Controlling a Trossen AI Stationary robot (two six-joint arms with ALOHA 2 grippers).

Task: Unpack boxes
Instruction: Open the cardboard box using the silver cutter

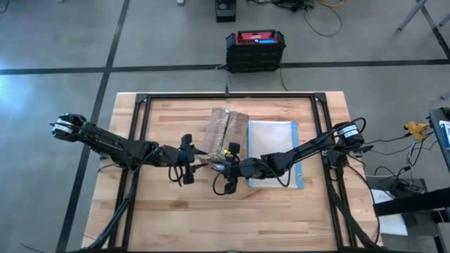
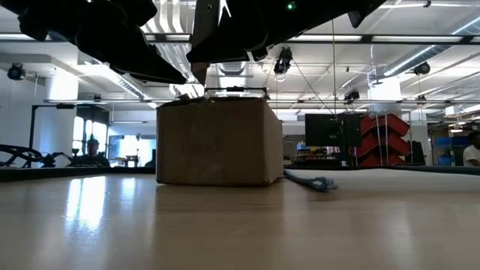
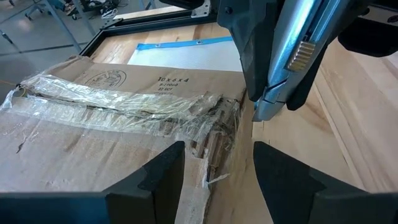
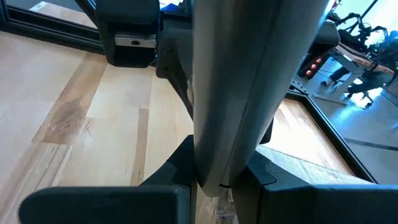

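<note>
Gripping a long grey blade-like tool (image 4: 249,81), the right gripper (image 1: 226,169) has its fingers closed tight around the handle, and the tool's tip sits at the near end of the box (image 1: 226,131), right where the tape (image 3: 118,102) is torn and crumpled. The left gripper (image 1: 185,160) hovers just beside that same end, its two fingers (image 3: 165,174) spread apart and holding nothing, lined up on either side of the ragged cardboard edge.

The box rests near the middle of the table (image 1: 169,211), flaps not yet lifted, a strip of shiny clear tape running along its top seam and bunched up at the end nearest the grippers. A flat clear pouch with a blue edge (image 1: 274,151) lies touching or just beside the box on the right arm's side. A black-and-red case (image 1: 254,49) stands on the floor beyond the table.

The likely trouble is the tool snagging in the wadded tape instead of slicing it, which would drag or tip the light box, since nothing is pinning it down. The two grippers are also crowded together at one corner, so a sideways pull by either could knock them into each other. Pushed too deep, the tip could gouge the contents.
</note>
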